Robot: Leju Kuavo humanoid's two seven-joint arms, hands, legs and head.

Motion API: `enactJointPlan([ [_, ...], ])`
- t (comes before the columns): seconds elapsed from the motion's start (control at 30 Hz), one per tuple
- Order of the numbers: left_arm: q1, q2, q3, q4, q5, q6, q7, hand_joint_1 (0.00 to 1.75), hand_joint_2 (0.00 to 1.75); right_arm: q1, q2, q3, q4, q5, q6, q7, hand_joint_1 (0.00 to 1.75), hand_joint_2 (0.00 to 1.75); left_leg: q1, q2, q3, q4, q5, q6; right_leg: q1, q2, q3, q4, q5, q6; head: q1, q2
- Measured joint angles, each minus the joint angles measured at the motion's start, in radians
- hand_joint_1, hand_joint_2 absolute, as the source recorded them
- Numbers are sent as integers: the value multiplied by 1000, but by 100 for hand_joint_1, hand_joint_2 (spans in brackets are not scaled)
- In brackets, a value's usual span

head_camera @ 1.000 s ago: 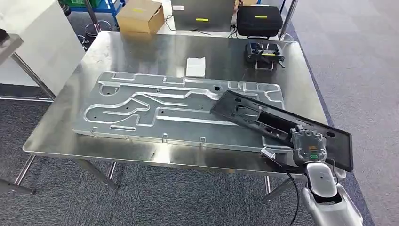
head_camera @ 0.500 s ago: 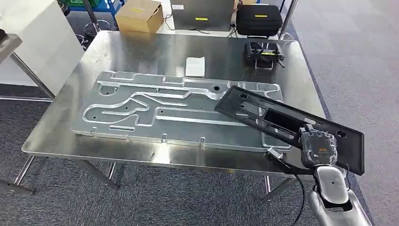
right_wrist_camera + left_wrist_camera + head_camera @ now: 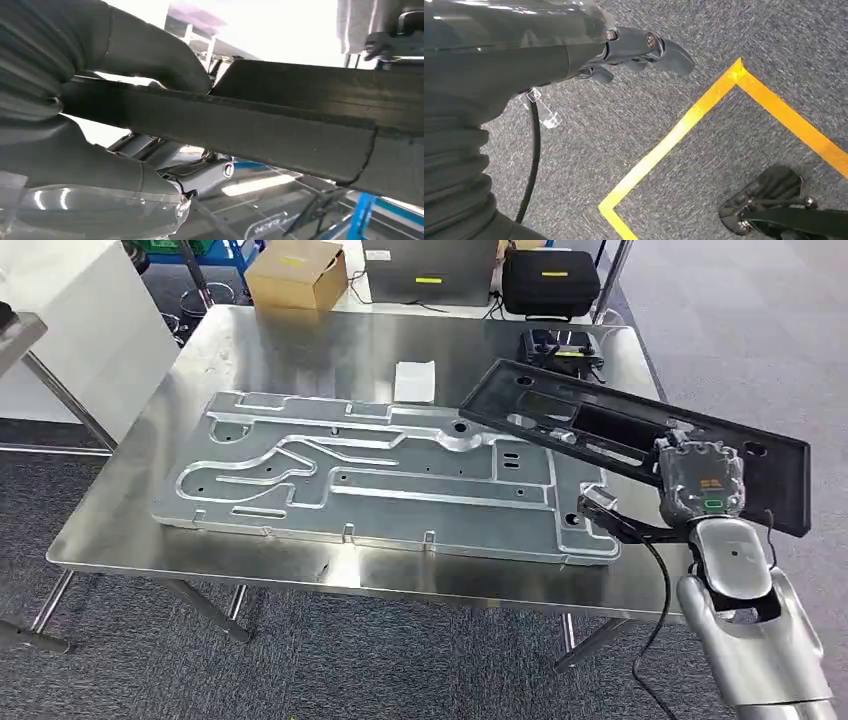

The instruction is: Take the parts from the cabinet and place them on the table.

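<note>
Above the tabletop's (image 3: 300, 350) right edge, the right hand (image 3: 700, 480) clamps one end of the long black part (image 3: 600, 425), held aloft. Gripped off-centre, it could tip and strike the metal plate (image 3: 380, 480). Left hand (image 3: 639, 47) hangs, fingers curled, holding nothing.

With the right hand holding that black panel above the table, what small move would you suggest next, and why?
Probably lower it. The right hand grips the black panel tilted in the air over the right end of the metal plate, so easing it down flat onto the table seems the natural next step.
</note>
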Motion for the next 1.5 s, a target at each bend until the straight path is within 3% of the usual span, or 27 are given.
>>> enactJointPlan([
  [0.37, -4, 1, -14, 0, -1, -2, -5, 0, 175, -20, 63, 93, 63, 3, -17, -1, 175, 175, 0, 0, -1, -1, 0, 0, 0, 1, -1, 0, 0, 0, 0, 0],
  [0.7, -24, 4, -34, -2, 0, -3, 14, 0, 175, -118, 208, 204, 170, -6, -15, -7, 175, 175, 0, 0, -1, -1, 1, -1, 0, 0, -1, 1, 0, 0, 0, 0],
  [0.83, -23, 4, -37, -2, 2, -4, 17, 0, 175, -132, 239, 227, 201, -18, -18, -7, 175, 175, 0, 0, -1, -1, 1, -1, 0, 0, -1, 1, 0, 0, 0, 0],
  [1.03, -20, 9, -37, -2, 25, -27, 0, 0, 175, -133, 246, 241, 224, -21, -21, -7, 175, 175, 0, 0, -1, -1, 1, -1, 0, 0, -1, 0, 0, 0, 0, 0],
  [1.5, -15, 10, -37, -2, 42, -14, -34, 0, 175, -61, 216, 241, 238, -28, -49, -2, 175, 175, 0, 0, -1, 0, 1, -1, 0, 0, -2, 0, 0, 0, 0, 0],
])
